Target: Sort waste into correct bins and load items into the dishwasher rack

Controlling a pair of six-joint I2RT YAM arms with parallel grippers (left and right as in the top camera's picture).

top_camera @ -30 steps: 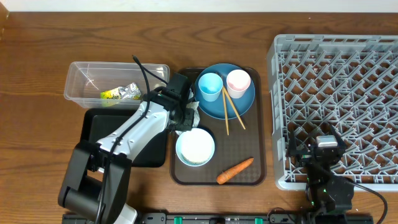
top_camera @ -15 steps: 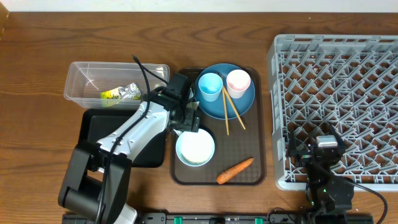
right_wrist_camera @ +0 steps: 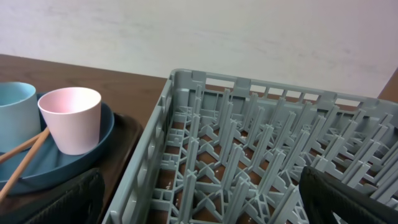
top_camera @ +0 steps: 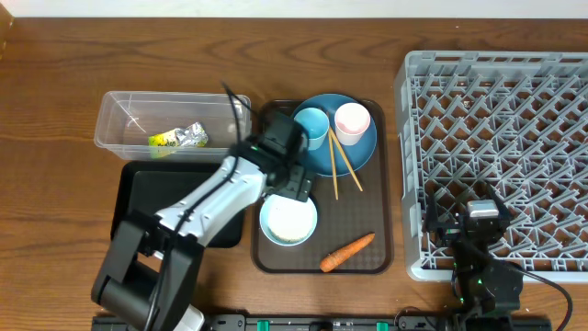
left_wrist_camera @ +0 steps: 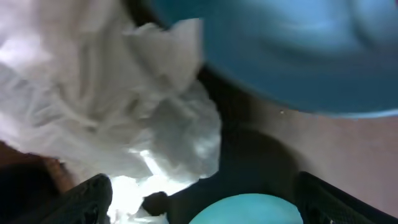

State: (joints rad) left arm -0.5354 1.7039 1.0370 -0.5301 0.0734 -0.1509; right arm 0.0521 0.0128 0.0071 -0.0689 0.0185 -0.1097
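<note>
**A:** Where does the left gripper (top_camera: 296, 182) stand, and has it got anything?

**B:** It is low over the brown serving tray (top_camera: 367, 216), in the gap between the round blue plate (top_camera: 356, 154) and the white bowl (top_camera: 288, 219). In the wrist view its two fingers sit at the far bottom corners, so the jaws are spread wide with nothing between them.

**A:** And the crumpled white paper (left_wrist_camera: 106, 106)?

**B:** It is just ahead of the fingers and off toward the left-hand one, lying on the serving tray against the plate's rim. From overhead the gripper hides most of it. It is a loose lump with no long axis I can make out, so I'd say the jaw angle matters less than shifting toward the wad before closing.

**A:** Which arm should take it?

**B:** The left, plainly. The right gripper (right_wrist_camera: 205, 198) is equally wide open and empty, but it is well apart, at the near corner of the dishwasher rack (top_camera: 496, 55).

**A:** Where would the paper go?

**B:** Probably into the clear plastic tub (top_camera: 124, 115), which already holds the yellow-green wrapper (top_camera: 179, 138). That bin lies to the arm's left, beyond the black tray (top_camera: 147, 198).

**A:** What about room?

**B:** It is tight, with the plate edge on one side and the bowl on the other. The paper looks soft, so a shallow pinch may take only a fold of it.
</note>
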